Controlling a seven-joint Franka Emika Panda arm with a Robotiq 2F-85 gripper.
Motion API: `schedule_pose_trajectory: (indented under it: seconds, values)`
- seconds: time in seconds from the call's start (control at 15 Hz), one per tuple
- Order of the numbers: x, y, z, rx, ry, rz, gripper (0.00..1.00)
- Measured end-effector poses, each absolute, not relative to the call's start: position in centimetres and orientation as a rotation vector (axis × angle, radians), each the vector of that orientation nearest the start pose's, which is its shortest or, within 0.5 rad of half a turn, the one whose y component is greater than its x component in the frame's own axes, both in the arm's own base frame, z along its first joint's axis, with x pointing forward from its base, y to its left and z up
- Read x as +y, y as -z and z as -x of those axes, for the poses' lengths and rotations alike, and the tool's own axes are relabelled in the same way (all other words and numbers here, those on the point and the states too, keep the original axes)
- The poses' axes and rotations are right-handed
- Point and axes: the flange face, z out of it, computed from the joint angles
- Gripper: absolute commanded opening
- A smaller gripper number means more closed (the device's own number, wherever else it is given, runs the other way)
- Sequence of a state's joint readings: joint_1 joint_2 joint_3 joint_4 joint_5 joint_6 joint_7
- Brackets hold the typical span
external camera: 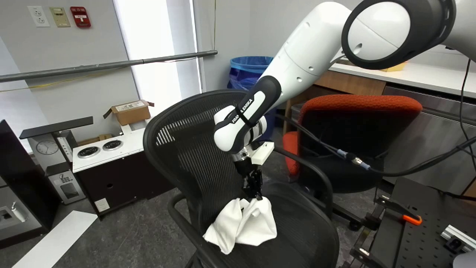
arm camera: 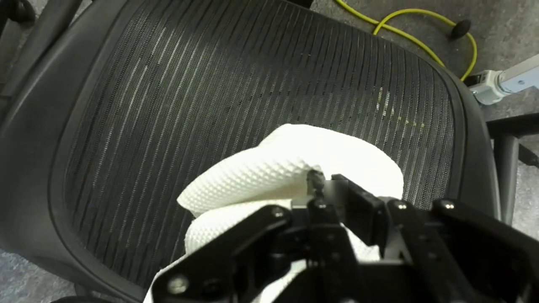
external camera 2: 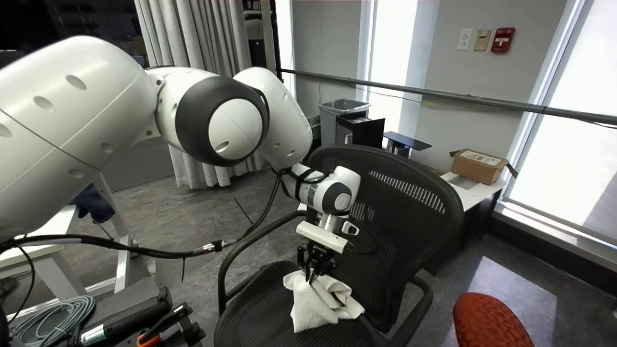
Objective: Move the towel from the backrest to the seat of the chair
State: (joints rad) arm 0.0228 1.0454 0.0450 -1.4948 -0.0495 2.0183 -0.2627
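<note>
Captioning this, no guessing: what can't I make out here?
Crumpled white cloth towel: underside, hidden by its folds, all views.
Black two-fingered claw: how much of the towel it pinches; blurred between its tips, wrist view.
White label on brown rectangular cardboard box: text too small, both exterior views.
Rounded red-orange upholstery: rest cut off by bottom edge in an exterior view.

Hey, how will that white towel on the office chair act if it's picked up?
The white towel will likely hang floppy, since it's bunched in soft folds. It's probably light for its size, given its thin-looking edges. Its waffle texture suggests it shouldn't be very slippery.
</note>
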Motion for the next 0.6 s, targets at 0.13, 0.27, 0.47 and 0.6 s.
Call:
schedule_pose_trajectory:
  seconds: [0.13,0.27,0.47,0.6]
  values:
    - [3.91,-1.57,-62.45,-0.511,-0.793,2.941,0.1]
    - [3.99,-1.77,-62.65,-0.51,-0.791,2.943,0.1]
    - [4.0,-1.8,-62.71,-0.51,-0.789,2.944,0.1]
    - [4.0,-1.77,-62.7,-0.509,-0.79,2.944,0.1]
